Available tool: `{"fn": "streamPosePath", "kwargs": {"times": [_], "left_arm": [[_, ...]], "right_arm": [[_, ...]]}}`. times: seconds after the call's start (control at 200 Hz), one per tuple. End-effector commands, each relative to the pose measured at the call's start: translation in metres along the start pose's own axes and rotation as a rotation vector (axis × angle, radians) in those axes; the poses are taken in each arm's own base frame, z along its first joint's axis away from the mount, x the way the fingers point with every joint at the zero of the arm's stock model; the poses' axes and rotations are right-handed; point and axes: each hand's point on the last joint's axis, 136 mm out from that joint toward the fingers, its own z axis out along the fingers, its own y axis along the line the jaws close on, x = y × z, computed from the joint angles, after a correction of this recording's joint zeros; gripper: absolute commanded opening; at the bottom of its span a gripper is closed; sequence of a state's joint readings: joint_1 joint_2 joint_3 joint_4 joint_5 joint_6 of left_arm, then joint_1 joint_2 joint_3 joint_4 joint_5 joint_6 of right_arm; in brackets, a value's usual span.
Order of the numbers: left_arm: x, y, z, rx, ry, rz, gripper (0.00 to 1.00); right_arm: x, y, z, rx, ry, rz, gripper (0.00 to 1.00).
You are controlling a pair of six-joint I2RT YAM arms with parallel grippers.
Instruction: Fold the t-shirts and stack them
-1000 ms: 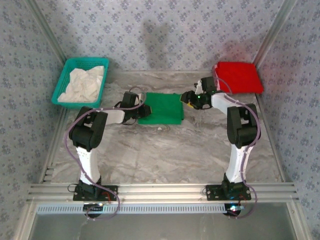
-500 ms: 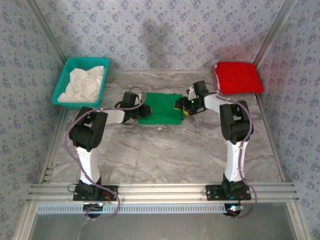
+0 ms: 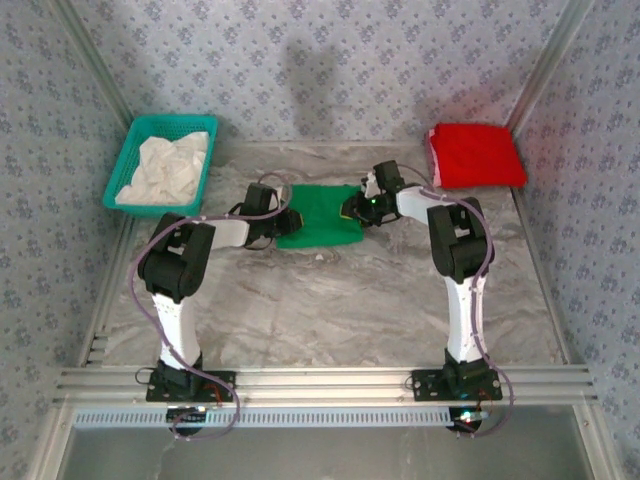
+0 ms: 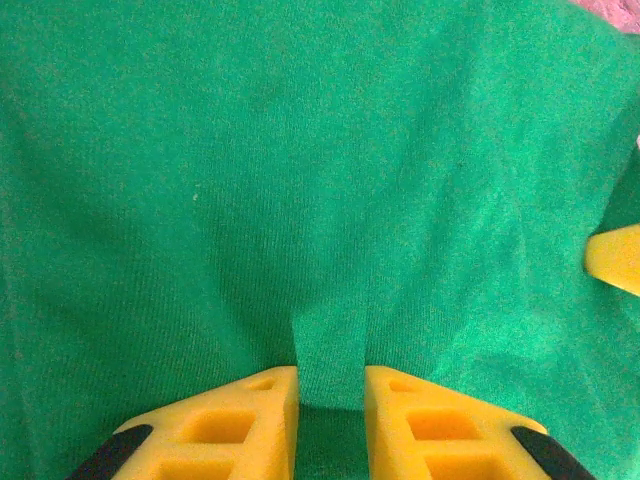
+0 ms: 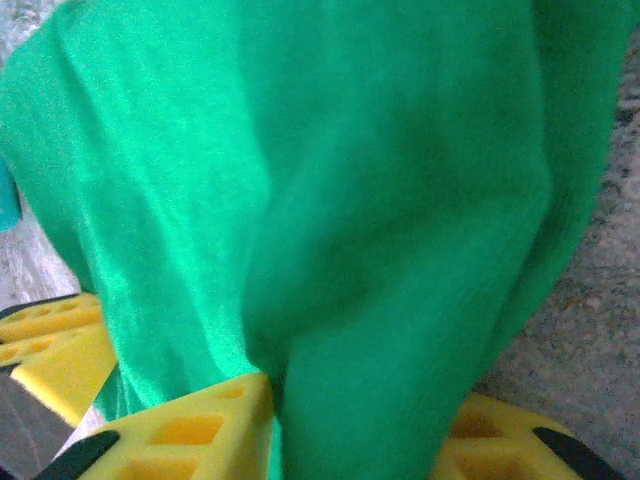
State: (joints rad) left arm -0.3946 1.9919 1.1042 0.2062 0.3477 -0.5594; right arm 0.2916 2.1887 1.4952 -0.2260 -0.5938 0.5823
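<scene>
**A:** Left gripper [image 4: 330, 395]?
**B:** Resting part open at the green shirt's [image 3: 320, 226] 9 o'clock edge.
**A:** Right gripper [image 5: 350, 405]?
**B:** Closing on its 3 o'clock edge, cloth bunched between the fingers.
**A:** Where's the shirt?
**B:** Mid-table, between both. The red shirt [image 3: 478, 155] lies folded at 2 o'clock.

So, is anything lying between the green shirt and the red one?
Nothing loose: bare table separates the green shirt from the red shirt. Just the right arm crosses that stretch, the right gripper closing on the green shirt's edge.
</scene>
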Motion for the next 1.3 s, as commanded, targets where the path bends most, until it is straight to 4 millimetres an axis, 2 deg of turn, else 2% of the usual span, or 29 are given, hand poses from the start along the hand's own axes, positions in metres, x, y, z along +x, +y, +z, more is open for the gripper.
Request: {"fn": "streamPosePath", "kwargs": {"times": [0.0,0.075,0.115,0.175,0.23,0.305,0.375,0.52,0.63,0.759,0.869,1.009,1.184,1.294], "left_arm": [[0.008,0.003,0.001,-0.014,0.025,-0.003,0.24],[0.005,0.003,-0.001,-0.015,0.015,-0.005,0.29],[0.003,0.001,-0.003,-0.016,0.007,-0.007,0.36],[-0.005,-0.005,-0.010,-0.006,-0.014,-0.007,0.53],[-0.012,-0.011,-0.021,-0.005,-0.044,-0.002,0.68],[-0.027,-0.026,-0.046,0.006,-0.109,0.019,0.84],[-0.041,-0.039,-0.075,-0.003,-0.190,0.051,0.92],[-0.055,-0.045,-0.130,-0.088,-0.303,0.111,0.97],[-0.051,-0.042,-0.148,-0.132,-0.308,0.155,0.98],[-0.041,-0.036,-0.147,-0.143,-0.290,0.151,0.98],[-0.037,-0.043,-0.139,-0.103,-0.258,0.139,0.98],[-0.032,-0.079,-0.132,-0.027,-0.220,0.242,0.98],[-0.019,-0.127,-0.129,0.019,-0.170,0.434,0.98],[-0.010,-0.141,-0.125,0.044,-0.148,0.501,0.98]], "right_arm": [[-0.009,0.010,0.005,-0.029,-0.008,0.001,0.25],[-0.012,0.009,0.003,-0.021,-0.018,0.001,0.12],[-0.013,0.008,0.002,-0.017,-0.022,0.000,0.06],[-0.016,0.006,-0.002,-0.010,-0.030,-0.010,0.01],[-0.017,0.001,-0.004,0.009,-0.032,-0.017,0.00],[-0.022,-0.010,-0.009,0.047,-0.039,-0.028,0.00],[-0.026,-0.022,-0.015,0.091,-0.044,-0.053,0.00],[-0.036,-0.042,-0.034,0.259,-0.035,-0.181,0.00],[-0.051,-0.045,-0.055,0.375,-0.038,-0.280,0.00],[-0.075,-0.045,-0.084,0.519,-0.047,-0.414,0.00],[-0.104,-0.041,-0.110,0.649,-0.095,-0.574,0.00],[-0.140,-0.037,-0.138,0.788,-0.132,-0.746,0.00],[-0.176,-0.032,-0.171,0.853,-0.188,-0.804,0.00],[-0.196,-0.027,-0.195,0.907,-0.247,-0.845,0.00]]}}
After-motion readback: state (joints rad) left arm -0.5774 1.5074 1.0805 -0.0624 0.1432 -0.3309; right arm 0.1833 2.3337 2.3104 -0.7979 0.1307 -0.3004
